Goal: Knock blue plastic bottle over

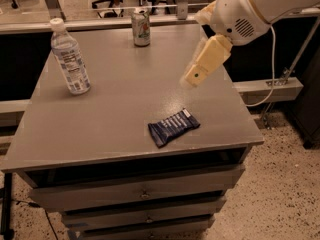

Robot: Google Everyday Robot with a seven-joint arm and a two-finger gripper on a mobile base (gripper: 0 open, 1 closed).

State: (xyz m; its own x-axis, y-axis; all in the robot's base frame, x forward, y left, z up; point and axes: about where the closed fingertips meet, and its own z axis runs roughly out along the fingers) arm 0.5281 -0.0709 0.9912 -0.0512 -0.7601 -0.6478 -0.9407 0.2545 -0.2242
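The blue plastic bottle (70,57) stands upright near the far left of the grey table top (120,109). It is clear and bluish, with a white cap and a pale label. My gripper (192,79) hangs above the right side of the table on the white arm (250,9). It points down and to the left, well right of the bottle and apart from it. It holds nothing that I can see.
A short metal soda can (141,28) stands at the table's far edge. A flat dark blue snack wrapper (173,127) lies near the front, below my gripper. Drawers (140,194) sit under the table top. A rail and cable run to the right.
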